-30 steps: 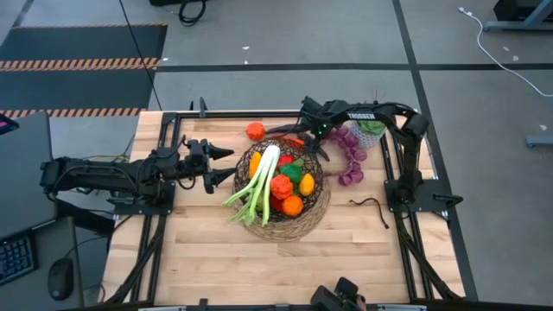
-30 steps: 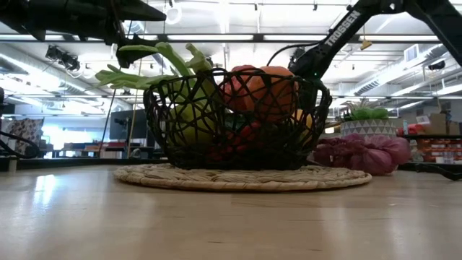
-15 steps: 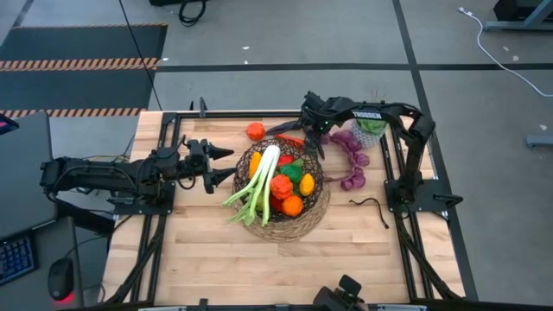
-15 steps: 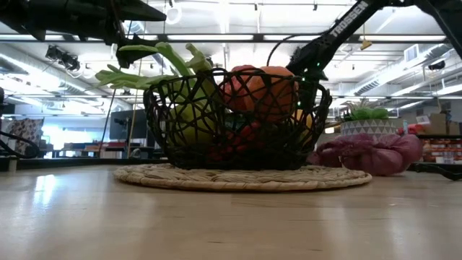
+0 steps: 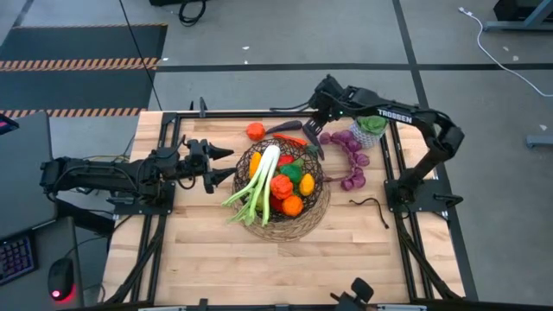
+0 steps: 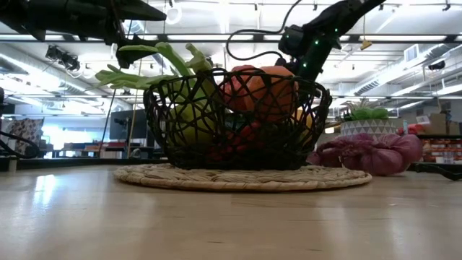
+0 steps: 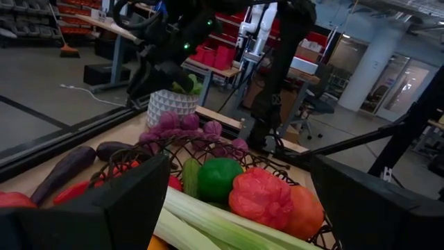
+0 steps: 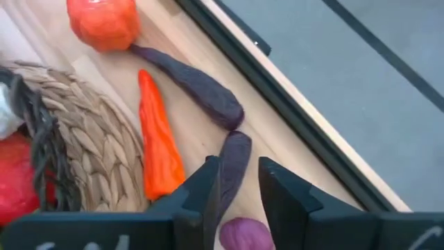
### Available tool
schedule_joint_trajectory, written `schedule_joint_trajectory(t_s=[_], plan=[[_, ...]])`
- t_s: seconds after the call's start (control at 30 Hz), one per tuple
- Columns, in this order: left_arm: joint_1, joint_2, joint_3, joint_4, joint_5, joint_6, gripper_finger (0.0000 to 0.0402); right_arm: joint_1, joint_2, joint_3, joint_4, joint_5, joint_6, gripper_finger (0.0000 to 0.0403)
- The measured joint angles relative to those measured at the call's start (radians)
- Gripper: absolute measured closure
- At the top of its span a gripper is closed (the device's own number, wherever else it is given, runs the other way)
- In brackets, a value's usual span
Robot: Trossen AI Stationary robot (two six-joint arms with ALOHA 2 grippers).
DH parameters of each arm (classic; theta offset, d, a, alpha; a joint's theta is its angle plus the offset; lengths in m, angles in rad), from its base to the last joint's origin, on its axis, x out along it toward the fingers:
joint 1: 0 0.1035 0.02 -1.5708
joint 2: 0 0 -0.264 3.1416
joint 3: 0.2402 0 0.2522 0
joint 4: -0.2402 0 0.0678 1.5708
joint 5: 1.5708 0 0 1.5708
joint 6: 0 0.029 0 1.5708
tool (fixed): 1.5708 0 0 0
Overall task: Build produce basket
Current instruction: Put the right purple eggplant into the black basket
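Observation:
The dark wire basket stands mid-table on its tan wicker base. It holds a green leek, red and orange peppers and green pieces. My right gripper hangs above the table just beyond the basket's far rim, tipped downward. Its fingers are open by a narrow gap with nothing between them. Under it lie a long orange-red pepper and two dark purple pieces. My left gripper waits open and level, left of the basket.
A round orange pepper lies by the far edge. Purple onions lie right of the basket, next to a potted plant. A black cord lies at the right. The near half of the table is bare wood.
My right gripper has risen from the basket's far right rim and drawn toward the table's far edge, tipping less steeply downward. The produce in the basket and my left arm have stayed where they were.

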Motion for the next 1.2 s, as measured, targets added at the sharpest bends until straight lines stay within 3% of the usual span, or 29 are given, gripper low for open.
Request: schedule_joint_trajectory(t_s=[0.43, 0.63, 0.8, 1.1, 1.2], plan=[[0.000, 0.000, 0.000, 0.002, 0.000, -0.003, 0.0047, -0.021, 0.210, -0.020, 0.004, -0.064, -0.010, 0.0147], [0.000, 0.000, 0.000, -0.001, 0.000, -0.003, 0.0047, -0.037, 0.300, -0.020, 0.004, -0.089, -0.035, 0.0118], [0.000, 0.000, 0.000, -0.023, 0.000, -0.003, 0.0047, -0.048, 0.349, -0.019, 0.022, -0.065, -0.047, 0.0145], [0.000, 0.000, 0.000, -0.024, 0.000, -0.003, 0.0047, -0.049, 0.342, -0.020, 0.071, 0.021, -0.091, 0.0294], [0.000, 0.000, 0.000, -0.025, 0.000, -0.003, 0.0047, -0.049, 0.304, -0.020, 0.074, 0.024, -0.094, 0.0308]])
